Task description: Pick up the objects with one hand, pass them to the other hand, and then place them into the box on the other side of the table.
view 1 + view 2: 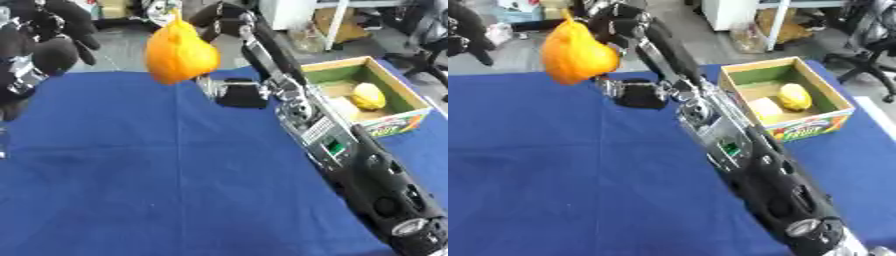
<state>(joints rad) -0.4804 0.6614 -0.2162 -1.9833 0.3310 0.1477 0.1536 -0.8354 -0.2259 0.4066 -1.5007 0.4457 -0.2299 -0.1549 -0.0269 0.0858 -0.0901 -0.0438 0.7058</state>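
The right hand (pixel 619 22) pinches the top of a plump orange soft-looking fruit-shaped object (pixel 577 54) high above the blue-clothed desk (pixel 553 175), near the spread left hand (pixel 52 35), so the handover looks done, and the open cardboard box (pixel 833 107) at the right edge comes next.

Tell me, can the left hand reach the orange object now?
Probably yes. The left hand is raised beside the orange object, which the right hand holds up in the air, and nothing stands between them.
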